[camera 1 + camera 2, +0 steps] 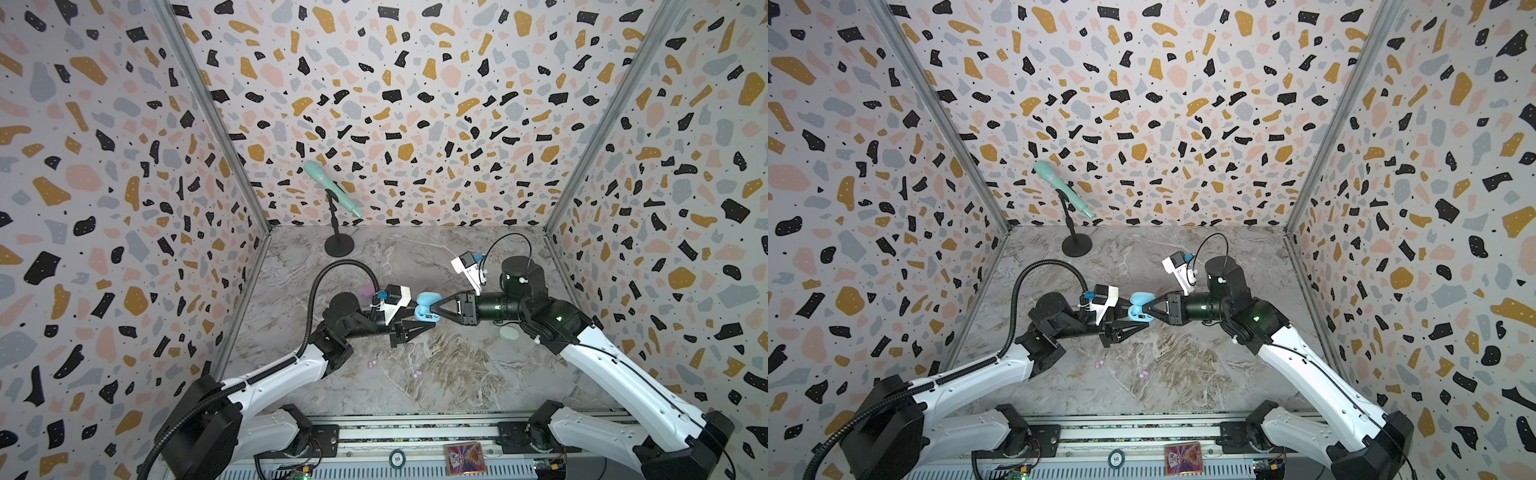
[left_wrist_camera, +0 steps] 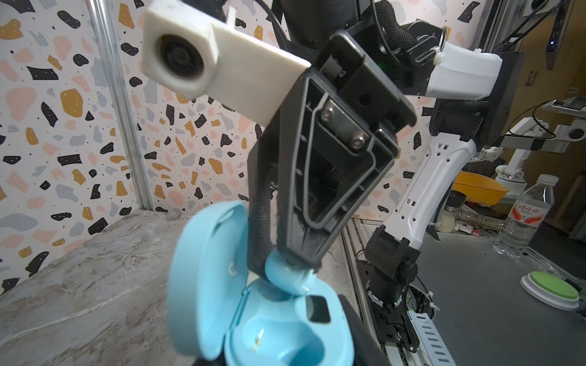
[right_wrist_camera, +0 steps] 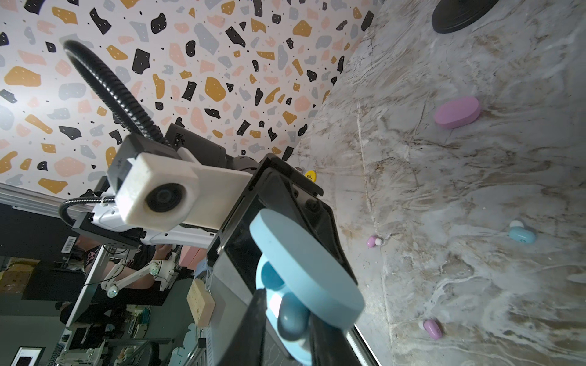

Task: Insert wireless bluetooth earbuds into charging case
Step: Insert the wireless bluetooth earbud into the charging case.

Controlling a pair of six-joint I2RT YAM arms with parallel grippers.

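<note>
In both top views, one open blue case (image 1: 424, 311) is clamped in the left hand (image 1: 417, 319) over the table (image 1: 457, 374). The right hand (image 1: 432, 309) reaches into it. Two pink earbuds (image 1: 371, 365) (image 1: 417, 374) lie nearer the front, and one mint case (image 1: 509, 332) lies beside the right arm.

Left wrist view: the right hand's narrowed fingers pinch one held blue earbud (image 2: 285, 279) at a socket of the case.

Right wrist view: one loose blue earbud (image 3: 521, 236), one pink case (image 3: 456, 112) and both pink earbuds lie on the table.
</note>
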